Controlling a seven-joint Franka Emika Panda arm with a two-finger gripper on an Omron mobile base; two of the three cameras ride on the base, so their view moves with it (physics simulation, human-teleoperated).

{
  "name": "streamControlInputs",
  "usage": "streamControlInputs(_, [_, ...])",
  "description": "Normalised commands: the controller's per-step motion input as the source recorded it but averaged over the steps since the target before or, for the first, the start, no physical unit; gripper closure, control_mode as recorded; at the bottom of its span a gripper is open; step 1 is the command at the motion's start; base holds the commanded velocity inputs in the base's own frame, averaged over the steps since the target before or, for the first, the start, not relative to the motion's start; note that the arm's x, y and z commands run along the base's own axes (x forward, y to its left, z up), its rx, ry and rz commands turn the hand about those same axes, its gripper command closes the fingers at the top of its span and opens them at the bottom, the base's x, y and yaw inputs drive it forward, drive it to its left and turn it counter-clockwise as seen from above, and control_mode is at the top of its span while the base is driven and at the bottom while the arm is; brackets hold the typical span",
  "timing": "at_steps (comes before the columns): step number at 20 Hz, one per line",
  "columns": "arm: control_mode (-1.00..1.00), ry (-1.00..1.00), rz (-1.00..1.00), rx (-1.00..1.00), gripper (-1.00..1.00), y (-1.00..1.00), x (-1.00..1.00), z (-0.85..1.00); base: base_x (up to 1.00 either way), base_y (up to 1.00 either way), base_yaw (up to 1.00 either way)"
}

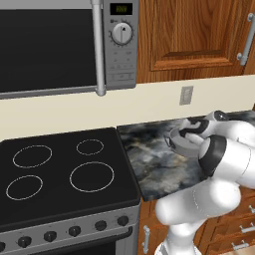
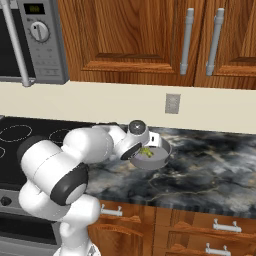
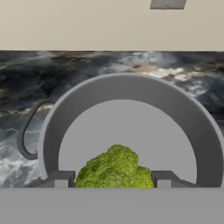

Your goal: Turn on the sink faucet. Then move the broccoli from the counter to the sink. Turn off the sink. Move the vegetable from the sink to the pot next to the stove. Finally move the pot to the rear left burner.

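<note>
Hovering over the grey pot (image 3: 131, 105), the gripper (image 3: 113, 179) is pointing down into it with jaws parted partway, one finger on each side of the broccoli (image 3: 114, 168); cannot tell if they're actually gripping it. Broccoli is sitting inside the pot near its middle. Pot is standing on the dark marble counter (image 2: 210, 165), right of the black stove (image 1: 60, 169), its loop handle (image 3: 27, 131) sticking out sideways.

The microwave (image 1: 60, 45) has a lit display (image 1: 121, 8), its digits too blurred to read.
</note>
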Motion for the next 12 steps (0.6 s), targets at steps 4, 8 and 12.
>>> streamControlInputs(4, [-1.00, 0.01, 0.00, 0.00, 1.00, -0.14, 0.22, -0.11, 0.00, 0.00, 0.00])
streamControlInputs(8, [-1.00, 0.02, 0.00, 0.00, 1.00, -0.11, 0.20, -0.12, 0.00, 0.00, 0.00])
streamControlInputs(12, [-1.00, 0.03, 0.01, 0.00, 1.00, -0.08, 0.16, -0.14, 0.00, 0.00, 0.00])
